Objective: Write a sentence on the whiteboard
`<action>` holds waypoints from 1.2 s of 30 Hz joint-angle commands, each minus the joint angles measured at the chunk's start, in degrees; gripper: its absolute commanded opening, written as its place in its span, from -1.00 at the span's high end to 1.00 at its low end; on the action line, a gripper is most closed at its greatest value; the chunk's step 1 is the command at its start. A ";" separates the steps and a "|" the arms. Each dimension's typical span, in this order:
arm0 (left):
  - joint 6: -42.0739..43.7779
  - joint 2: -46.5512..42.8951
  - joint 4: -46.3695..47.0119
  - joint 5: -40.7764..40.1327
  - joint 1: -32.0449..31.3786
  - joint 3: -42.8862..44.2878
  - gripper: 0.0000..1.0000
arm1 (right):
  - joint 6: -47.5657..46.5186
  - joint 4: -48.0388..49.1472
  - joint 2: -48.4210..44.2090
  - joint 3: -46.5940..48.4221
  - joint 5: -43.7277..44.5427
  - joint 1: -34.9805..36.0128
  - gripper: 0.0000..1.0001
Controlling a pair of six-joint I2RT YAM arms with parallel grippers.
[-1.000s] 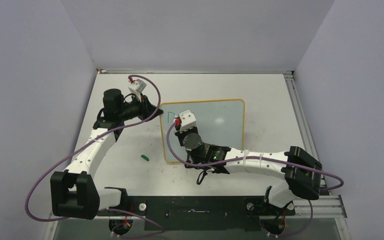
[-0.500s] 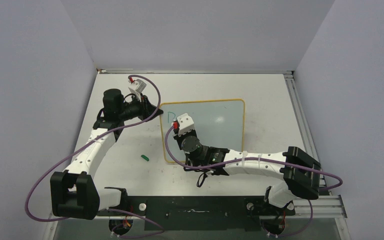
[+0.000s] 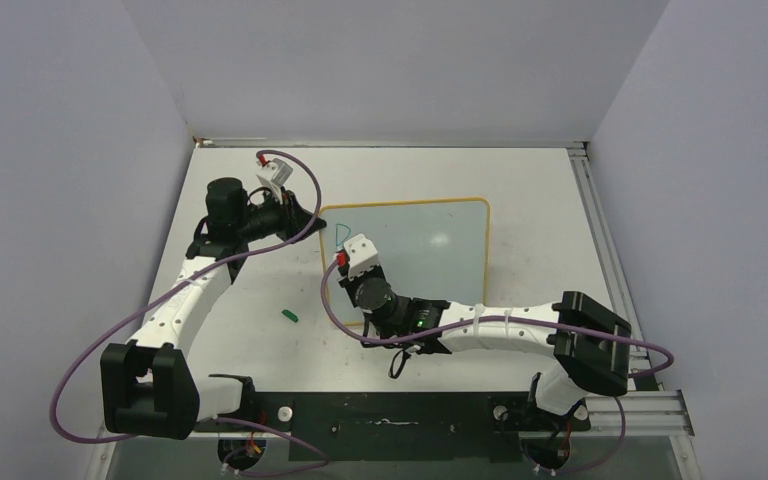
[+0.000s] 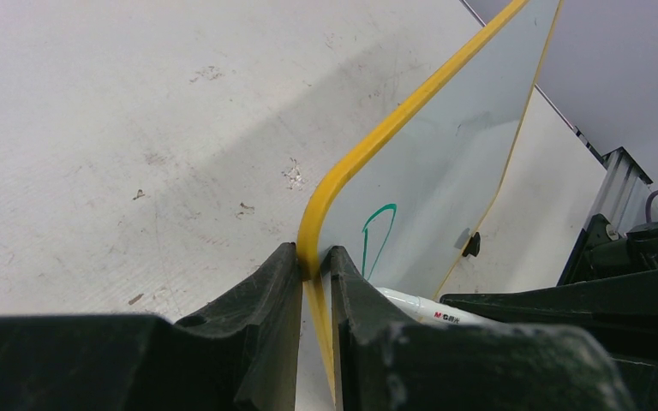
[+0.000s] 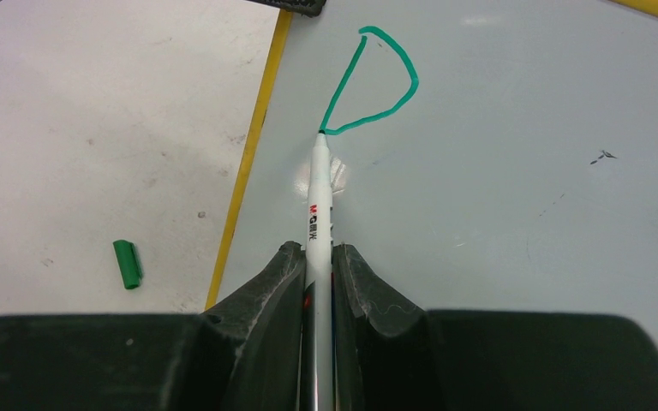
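The whiteboard [image 3: 440, 265], white with a yellow frame, is held up at a tilt. My left gripper [image 3: 310, 215] is shut on its left edge near the far corner, and the left wrist view [image 4: 313, 257] shows the fingers pinching the yellow frame [image 4: 394, 128]. My right gripper [image 3: 353, 262] is shut on a white marker [image 5: 318, 205]. The marker's tip touches the board at the bottom of a green letter "D" [image 5: 343, 81]. That one letter is all of the sentence that shows. It also shows in the left wrist view [image 4: 365, 248].
A green marker cap [image 3: 289, 315] lies on the table left of the board, also in the right wrist view [image 5: 126, 263]. A black clip foot [image 4: 472, 245] sits on the board's edge. Walls close the table on three sides, with a rail [image 3: 600, 230] on the right.
My right gripper has moved towards the near left with the marker, and the curve of the green "D" has closed at its bottom. The left arm and the board have not moved.
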 commanded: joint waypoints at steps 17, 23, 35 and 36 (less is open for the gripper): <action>0.55 -1.98 2.16 1.55 0.05 0.27 1.00 | -3.15 2.20 -7.12 0.60 -1.42 3.12 0.89; 0.55 -2.43 1.82 0.48 0.04 0.26 1.00 | -2.59 0.43 -10.72 0.04 -1.63 2.69 0.89; 0.64 -2.23 1.72 0.66 0.04 0.35 1.00 | -2.73 0.58 -10.30 -1.98 -2.40 -1.14 0.89; 0.64 -2.28 1.72 0.67 0.04 0.31 1.00 | -2.79 0.66 -10.02 -2.00 -2.43 -1.33 0.89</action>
